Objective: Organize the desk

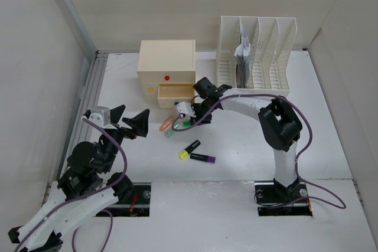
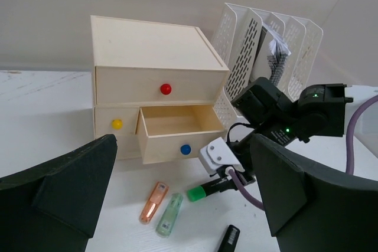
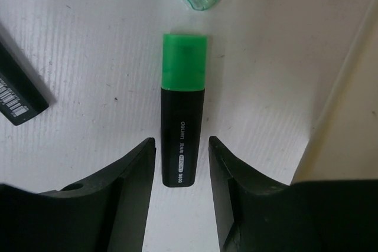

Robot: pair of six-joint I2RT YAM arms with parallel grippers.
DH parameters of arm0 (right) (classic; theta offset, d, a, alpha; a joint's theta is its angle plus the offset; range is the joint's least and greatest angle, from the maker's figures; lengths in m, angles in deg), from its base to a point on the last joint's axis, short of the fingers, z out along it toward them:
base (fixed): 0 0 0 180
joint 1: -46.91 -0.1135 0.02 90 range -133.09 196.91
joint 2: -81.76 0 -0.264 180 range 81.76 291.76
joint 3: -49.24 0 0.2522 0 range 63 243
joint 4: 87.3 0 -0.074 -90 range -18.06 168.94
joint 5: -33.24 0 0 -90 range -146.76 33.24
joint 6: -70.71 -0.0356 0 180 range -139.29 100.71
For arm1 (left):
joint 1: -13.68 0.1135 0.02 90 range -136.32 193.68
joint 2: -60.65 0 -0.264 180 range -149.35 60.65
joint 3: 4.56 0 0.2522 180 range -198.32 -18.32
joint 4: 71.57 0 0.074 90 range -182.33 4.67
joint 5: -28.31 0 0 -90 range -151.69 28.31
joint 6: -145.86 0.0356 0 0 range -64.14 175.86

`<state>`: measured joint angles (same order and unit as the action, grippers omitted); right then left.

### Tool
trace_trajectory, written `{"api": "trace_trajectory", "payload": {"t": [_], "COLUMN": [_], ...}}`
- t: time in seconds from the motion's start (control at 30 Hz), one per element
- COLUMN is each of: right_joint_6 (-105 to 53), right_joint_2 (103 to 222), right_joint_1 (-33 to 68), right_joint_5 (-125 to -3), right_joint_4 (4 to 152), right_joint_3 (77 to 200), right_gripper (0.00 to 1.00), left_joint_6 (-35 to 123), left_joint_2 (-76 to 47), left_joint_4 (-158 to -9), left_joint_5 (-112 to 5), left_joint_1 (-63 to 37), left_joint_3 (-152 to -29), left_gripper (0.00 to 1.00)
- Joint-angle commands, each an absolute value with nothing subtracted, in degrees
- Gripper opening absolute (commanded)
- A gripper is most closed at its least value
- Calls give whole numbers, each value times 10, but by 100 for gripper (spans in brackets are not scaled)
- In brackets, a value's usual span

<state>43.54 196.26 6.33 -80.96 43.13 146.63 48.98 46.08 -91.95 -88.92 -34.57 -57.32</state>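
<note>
The white desk [image 1: 236,163] carries several highlighters in front of the cream drawer box. A black highlighter with a green cap [image 3: 183,116] lies flat on the desk, also seen in the top view [image 1: 183,124] and the left wrist view [image 2: 207,191]. My right gripper [image 3: 182,160] is open and low, one jaw on each side of its black end, with a narrow gap on each side. It shows from above [image 1: 192,113]. My left gripper [image 1: 127,123] is open and empty, held above the desk to the left [image 2: 183,163].
The drawer box [image 1: 166,63] has its lower right drawer [image 1: 176,94] pulled open and empty [image 2: 177,128]. An orange highlighter [image 1: 168,124] and a pale green one [image 1: 171,131] lie left of the gripper. Yellow-capped [image 1: 190,149] and purple [image 1: 202,158] ones lie nearer. A white file rack [image 1: 255,54] stands at the back right.
</note>
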Motion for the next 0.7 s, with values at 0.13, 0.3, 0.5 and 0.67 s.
{"api": "trace_trajectory", "payload": {"t": [0.13,0.3,0.5,0.67], "right_joint_6": [439,422,411,411], "right_joint_2": [1980,1996,2009,2015], "right_joint_1": [42,37,31,31], "right_joint_5": [-760,-741,-729,-734], "right_joint_4": [410,416,416,404], "right_joint_3": [1496,1496,1507,1512], "right_gripper": [48,49,48,14], "left_joint_6": [499,499,499,499], "left_joint_2": [473,473,478,478], "left_joint_4": [-894,-894,-888,-888], "left_joint_5": [-889,-883,-878,-878], "left_joint_1": [-344,-344,-344,-344], "left_joint_3": [-573,-573,-573,-573], "left_gripper": [94,94,94,94]}}
